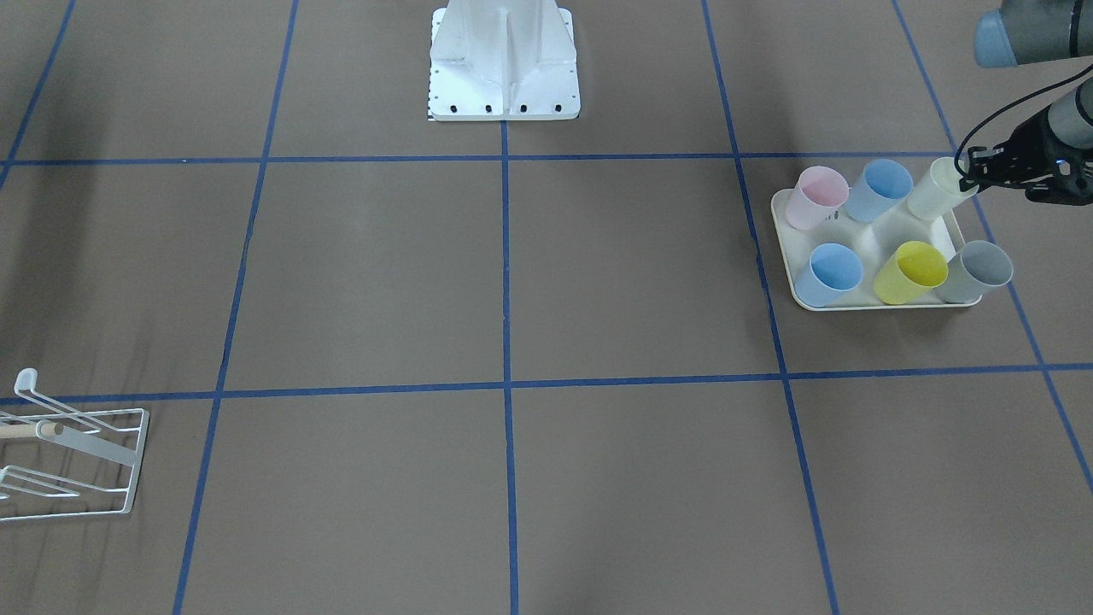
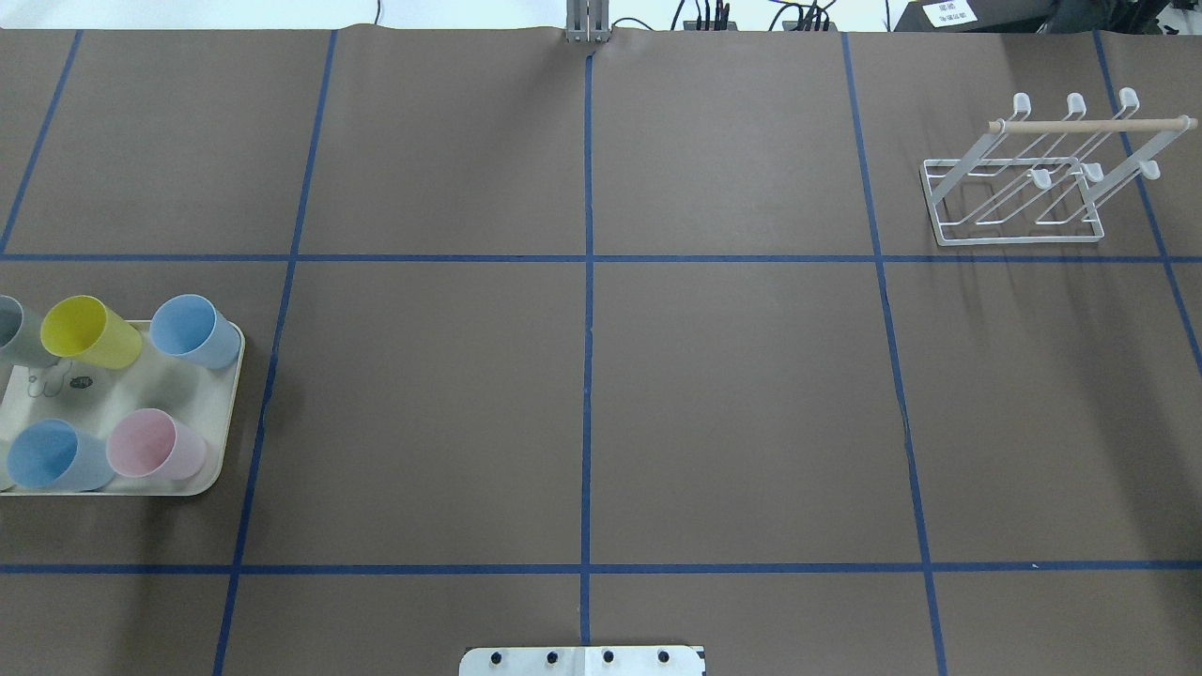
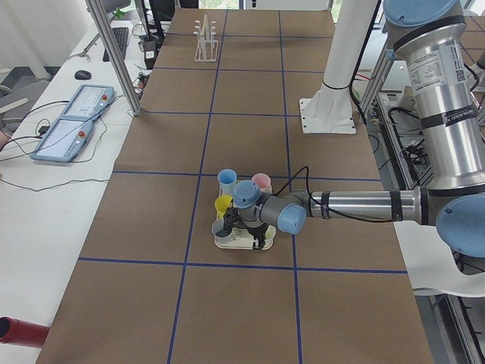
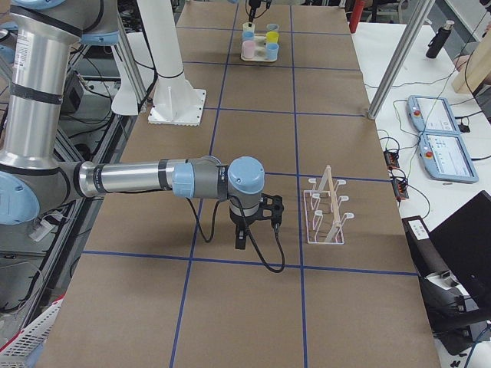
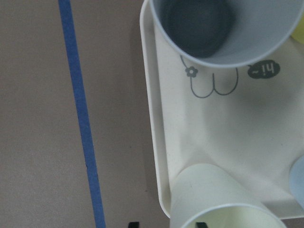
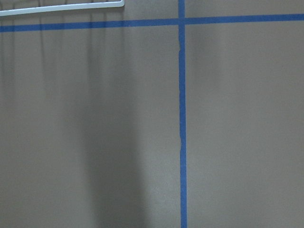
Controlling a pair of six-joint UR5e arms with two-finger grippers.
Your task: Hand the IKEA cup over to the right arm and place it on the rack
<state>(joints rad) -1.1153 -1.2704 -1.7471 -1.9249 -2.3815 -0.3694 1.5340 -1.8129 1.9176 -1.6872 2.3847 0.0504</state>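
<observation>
Several IKEA cups stand on a cream rabbit-print tray (image 1: pixel 862 248). My left gripper (image 1: pixel 963 175) is at the rim of the pale cream cup (image 1: pixel 938 190) in the tray's corner. In the left wrist view its two dark fingertips straddle that cup's (image 5: pixel 213 199) wall with a gap between them, and the gripper (image 5: pixel 167 224) is closing on it. The white wire rack (image 2: pixel 1024 188) with its wooden dowel stands far off at the other end of the table. My right gripper (image 4: pixel 242 236) hangs over bare table near the rack (image 4: pixel 326 207); it is wide open.
On the tray are also a grey cup (image 1: pixel 978 272), a yellow cup (image 1: pixel 909 272), two blue cups (image 1: pixel 830 273) and a pink cup (image 1: pixel 815 196). Blue tape lines grid the brown table. The robot's white base (image 1: pixel 504 64) stands at the table's middle edge.
</observation>
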